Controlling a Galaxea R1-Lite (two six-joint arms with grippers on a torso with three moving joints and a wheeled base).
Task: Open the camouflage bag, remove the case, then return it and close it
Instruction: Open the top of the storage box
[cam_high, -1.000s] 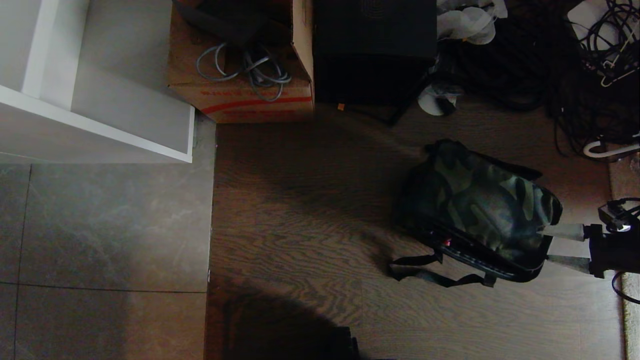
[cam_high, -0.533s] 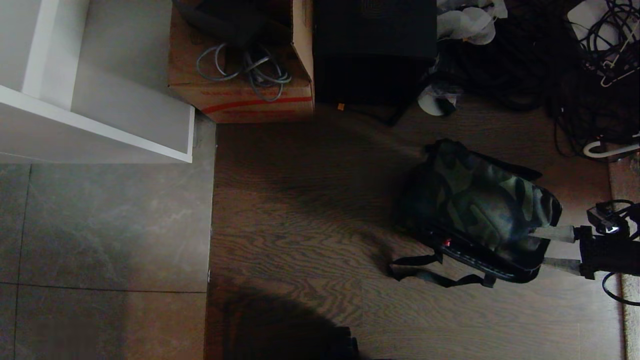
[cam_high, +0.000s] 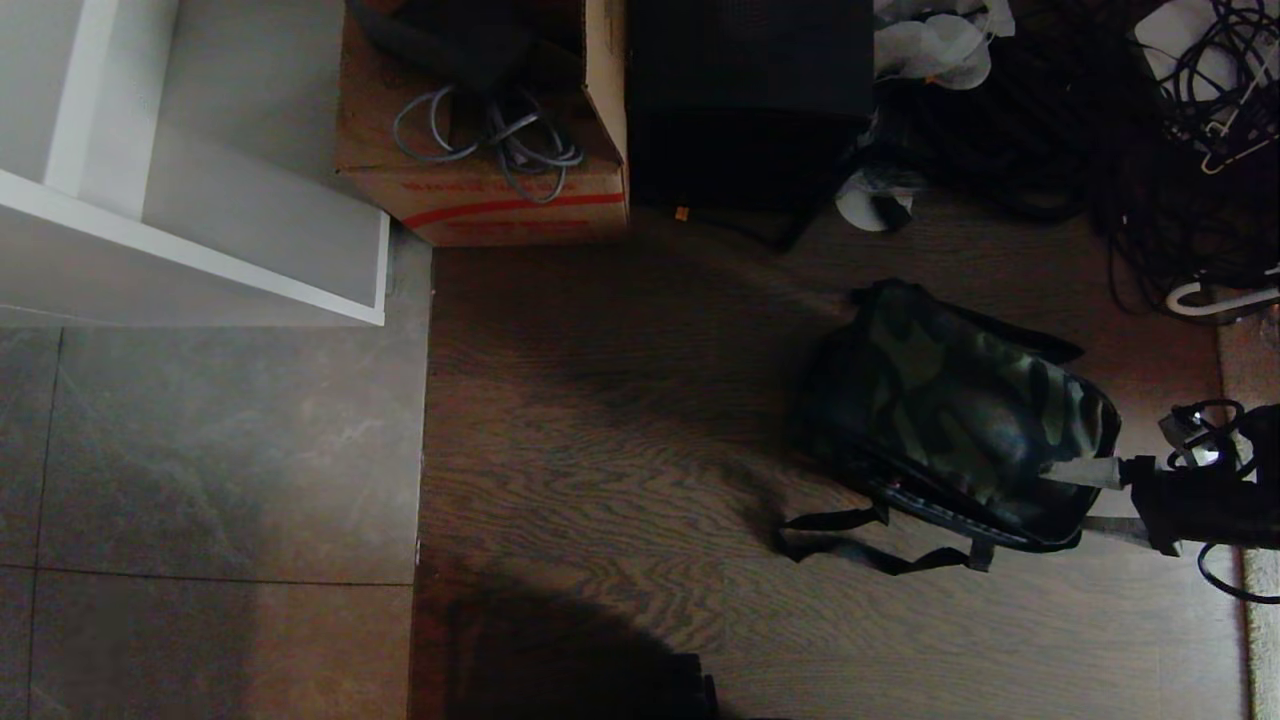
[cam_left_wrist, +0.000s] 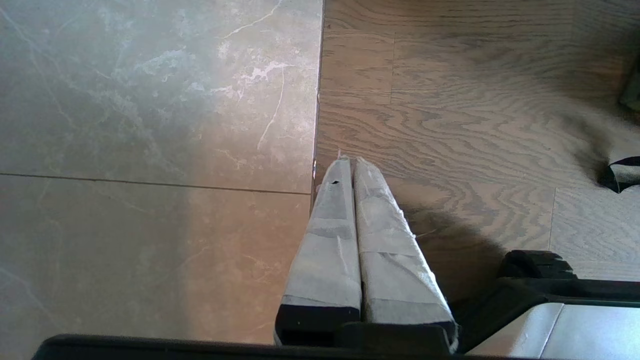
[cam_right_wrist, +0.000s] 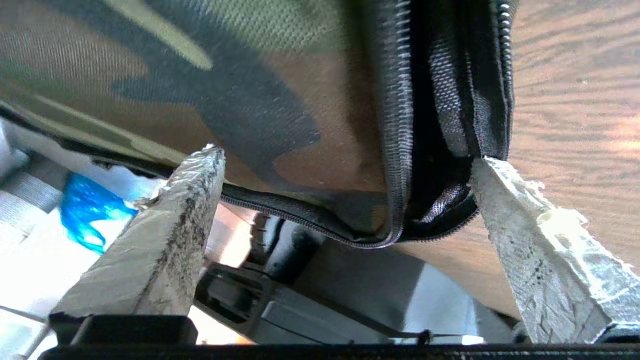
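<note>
Nearest you, your left gripper (cam_left_wrist: 350, 165) hangs parked over the seam where the grey stone tiles (cam_left_wrist: 150, 150) meet the brown wood-grain floor (cam_high: 600, 480), its taped jaws pressed together on nothing, and it lies well apart from the work. Your right gripper (cam_high: 1085, 497) is the one that matters: it reaches in from the right edge of the head view with its pale taped jaws spread wide, straddling the near right corner of the boxy soft camouflage bag (cam_high: 960, 410), which sits on the wood floor. One finger lies against the green-and-dark top panel and the other passes just beside the black side wall. In the right wrist view the corner of the bag (cam_right_wrist: 300, 100) sits between the two fingertips (cam_right_wrist: 200, 170), with the black zipper track (cam_right_wrist: 400, 150) curving round that corner nearer one finger than the other; no puller shows there. The bag's long axis runs on a slant from near right to far left, so it stretches away from your jaws, and I judge the zip must be drawn along that line. The lid looks not yet lifted and no case is visible. Beyond the bag stand a plain black box (cam_high: 750, 100), a brown cardboard carton (cam_high: 480, 190) and tangled dark cables (cam_high: 1150, 120).
</note>
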